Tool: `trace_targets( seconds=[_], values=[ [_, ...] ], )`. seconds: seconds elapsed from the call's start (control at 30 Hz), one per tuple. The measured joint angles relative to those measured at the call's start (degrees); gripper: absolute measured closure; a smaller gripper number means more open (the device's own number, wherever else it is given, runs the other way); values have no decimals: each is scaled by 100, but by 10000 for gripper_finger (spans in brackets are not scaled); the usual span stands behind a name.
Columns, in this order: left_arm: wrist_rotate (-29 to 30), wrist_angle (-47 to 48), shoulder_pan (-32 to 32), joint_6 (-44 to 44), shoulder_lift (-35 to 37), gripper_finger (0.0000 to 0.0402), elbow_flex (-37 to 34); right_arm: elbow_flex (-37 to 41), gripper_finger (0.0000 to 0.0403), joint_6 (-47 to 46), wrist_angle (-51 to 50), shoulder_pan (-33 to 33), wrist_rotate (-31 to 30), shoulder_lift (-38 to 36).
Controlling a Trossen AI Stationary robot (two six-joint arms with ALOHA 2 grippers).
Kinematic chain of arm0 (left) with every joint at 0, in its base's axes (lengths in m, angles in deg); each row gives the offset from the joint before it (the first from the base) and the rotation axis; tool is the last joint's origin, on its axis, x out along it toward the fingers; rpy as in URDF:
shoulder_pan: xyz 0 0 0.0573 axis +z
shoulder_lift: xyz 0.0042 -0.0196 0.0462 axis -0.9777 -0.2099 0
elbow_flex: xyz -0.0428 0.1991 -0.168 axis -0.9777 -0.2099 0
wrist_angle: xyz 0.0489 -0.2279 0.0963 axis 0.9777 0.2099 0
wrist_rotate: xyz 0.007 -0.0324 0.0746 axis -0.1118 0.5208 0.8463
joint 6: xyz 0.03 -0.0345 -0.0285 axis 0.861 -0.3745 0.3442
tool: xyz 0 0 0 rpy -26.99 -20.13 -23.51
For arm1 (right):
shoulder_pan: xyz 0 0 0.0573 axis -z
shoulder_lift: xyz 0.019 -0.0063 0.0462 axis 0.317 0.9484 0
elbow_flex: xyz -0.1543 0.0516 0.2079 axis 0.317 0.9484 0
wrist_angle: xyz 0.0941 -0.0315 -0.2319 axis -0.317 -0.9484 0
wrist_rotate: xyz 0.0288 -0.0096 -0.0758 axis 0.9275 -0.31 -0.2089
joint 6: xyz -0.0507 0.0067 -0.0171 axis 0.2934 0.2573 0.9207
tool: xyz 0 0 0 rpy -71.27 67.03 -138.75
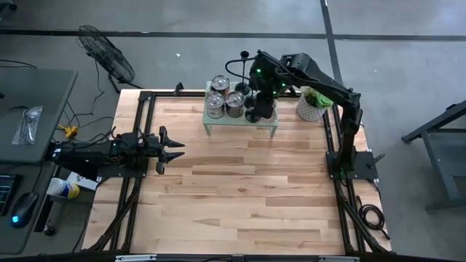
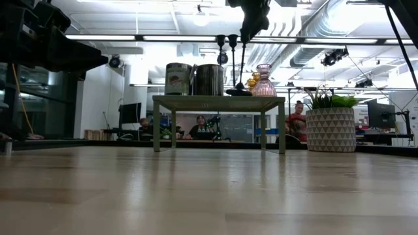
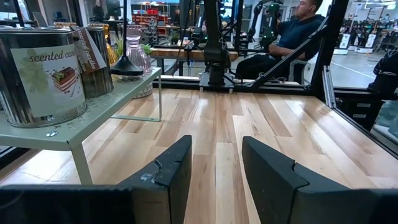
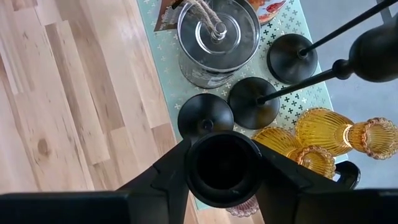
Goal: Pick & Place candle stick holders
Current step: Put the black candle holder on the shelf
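A: What does the right gripper (image 4: 222, 163) have?

B: It hangs over the pale green rack (image 1: 240, 120) at the far side of the table (image 1: 240, 189), its two dark fingers part open around the round cup at the top of a black candlestick (image 4: 222, 160). The matte cup sits in the gap between them. Straight below sits that stick's domed round base (image 4: 205, 117) on the rack's perforated top.

A: And the other holders?

B: All on the rack. Two more black sticks, slim stems on round bases (image 4: 255, 101) and (image 4: 292, 57), stand just beside the first one. Two ribbed amber glass holders (image 4: 323, 130) stand close together at the rack's right end, translucent with fluted rims. A pale pink glass holder (image 2: 264, 79) shows in the low view, with a narrow neck. On the rack's left part stand shiny silver metal cups (image 1: 218, 102), cylindrical; one has a glossy lid with a twine loop (image 4: 217, 31), another a paper label reading "scented" (image 3: 43, 74).

A: The left arm?

B: Its gripper (image 3: 214, 180) sits well above the table's left part, well apart from the rack, fingers apart with bare wood planks between them, nothing held.

A: Anything else around?

B: A green plant in a white patterned pot (image 1: 314, 103) stands just right of the rack. A seated person (image 3: 292, 37) shows beyond the table.
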Motion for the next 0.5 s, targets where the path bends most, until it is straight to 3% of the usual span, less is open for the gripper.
trace_targets(
  seconds=[0.5],
  values=[
    [0,0,2,1,0,263,0,3,257,107,0,-7,-26,0]
  ],
)
